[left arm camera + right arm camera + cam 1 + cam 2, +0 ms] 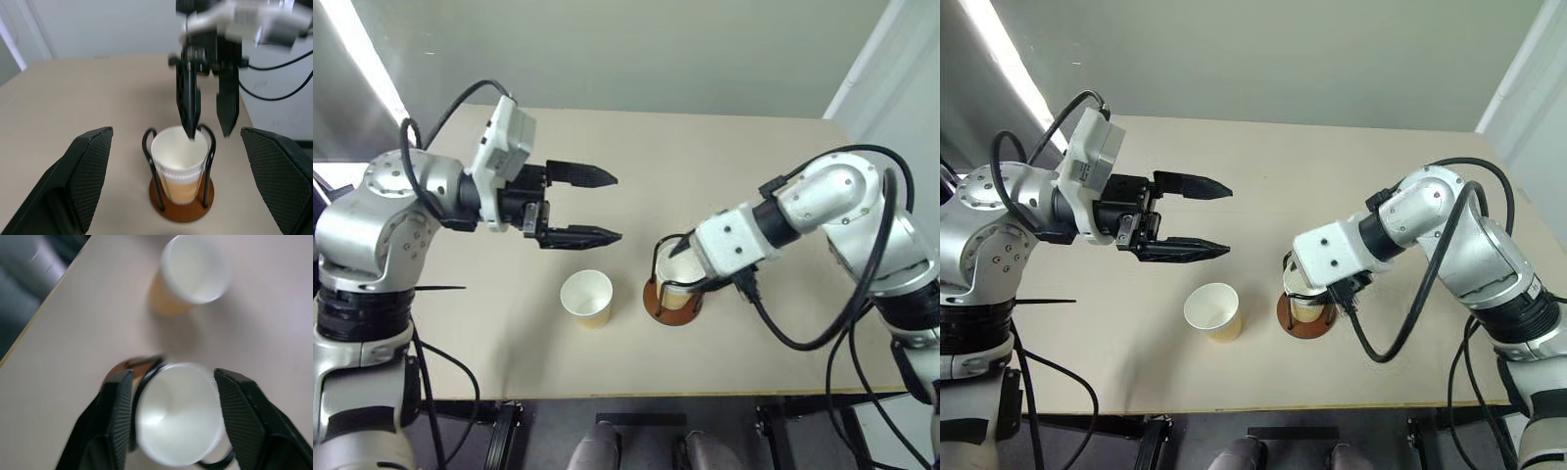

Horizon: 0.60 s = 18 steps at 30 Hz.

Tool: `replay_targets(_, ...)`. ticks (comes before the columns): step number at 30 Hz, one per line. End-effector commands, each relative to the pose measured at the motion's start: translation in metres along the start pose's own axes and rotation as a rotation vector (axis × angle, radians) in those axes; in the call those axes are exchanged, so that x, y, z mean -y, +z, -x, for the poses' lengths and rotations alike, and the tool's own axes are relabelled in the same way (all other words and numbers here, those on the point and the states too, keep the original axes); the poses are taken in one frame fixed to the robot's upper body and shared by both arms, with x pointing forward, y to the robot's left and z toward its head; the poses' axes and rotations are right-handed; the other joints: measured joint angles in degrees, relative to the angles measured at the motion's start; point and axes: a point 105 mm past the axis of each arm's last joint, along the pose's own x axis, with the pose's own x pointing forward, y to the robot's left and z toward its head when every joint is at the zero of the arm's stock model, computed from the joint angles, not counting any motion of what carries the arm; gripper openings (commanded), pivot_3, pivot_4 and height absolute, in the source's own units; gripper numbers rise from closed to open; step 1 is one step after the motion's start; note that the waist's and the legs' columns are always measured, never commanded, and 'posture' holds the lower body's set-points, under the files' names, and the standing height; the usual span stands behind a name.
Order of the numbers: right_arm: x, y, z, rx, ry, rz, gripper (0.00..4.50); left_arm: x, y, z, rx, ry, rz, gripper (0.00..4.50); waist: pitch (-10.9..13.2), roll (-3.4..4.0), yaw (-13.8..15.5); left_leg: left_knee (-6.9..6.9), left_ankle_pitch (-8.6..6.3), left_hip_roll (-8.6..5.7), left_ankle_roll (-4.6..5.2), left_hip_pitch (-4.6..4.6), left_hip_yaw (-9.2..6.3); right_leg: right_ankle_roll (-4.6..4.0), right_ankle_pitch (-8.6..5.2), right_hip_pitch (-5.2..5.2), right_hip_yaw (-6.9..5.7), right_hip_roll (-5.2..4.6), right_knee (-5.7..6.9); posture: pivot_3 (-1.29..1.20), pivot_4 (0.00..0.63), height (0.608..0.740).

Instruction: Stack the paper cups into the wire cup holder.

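Note:
The wire cup holder, a brown disc with black wire loops, stands on the table's near middle. Paper cups sit nested inside it, white rims stacked. My right gripper hangs just over that stack, pointing down, fingers apart and holding nothing; one fingertip is at the top cup's rim and the other is outside it. From the right wrist the fingers flank the top cup. A loose paper cup stands upright to the left of the holder. My left gripper hovers open above the table, pointing toward the holder.
The tan table ends in a front edge close in front of the holder and the loose cup. Black cables loop from both arms; the right arm's cable sags near the table's front right.

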Motion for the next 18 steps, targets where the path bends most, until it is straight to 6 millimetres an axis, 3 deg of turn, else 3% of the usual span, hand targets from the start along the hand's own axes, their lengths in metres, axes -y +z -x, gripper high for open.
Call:
replay_targets(1, 0.017, 0.023, 0.026, 0.112, -0.153, -0.051, 2.6, 0.007, -0.002, 0.004, -0.078, -0.007, -0.057, 4.5, 0.0, 0.0, 0.0, -0.01, 0.0, 0.0, 0.0, 0.0, 0.0, 0.0, 0.0, 0.0, 0.0, 0.0, -0.01, 0.0, 0.15, 0.74)
replay_targets(10, 0.015, 0.058, 0.044, 0.337, -0.201, -0.203, 2.6, 0.032, -0.019, 0.015, -0.2, -0.081, -0.012, 4.5, 0.0, 0.01, -0.1, -0.14, 0.01, 0.01, -0.07, 0.0, -0.01, -0.08, -0.05, -0.07, 0.01, 0.02, -0.02, 0.0, 0.15, 0.74)
replay_targets(18, 0.019, 0.061, 0.039, 0.352, -0.228, -0.221, 2.6, 0.05, -0.05, 0.026, -0.391, -0.188, 0.017, 4.5, 0.0, 0.01, -0.2, -0.16, 0.0, 0.02, -0.11, 0.01, -0.01, -0.13, -0.08, -0.14, 0.02, 0.02, 0.04, 0.0, 0.15, 0.74)
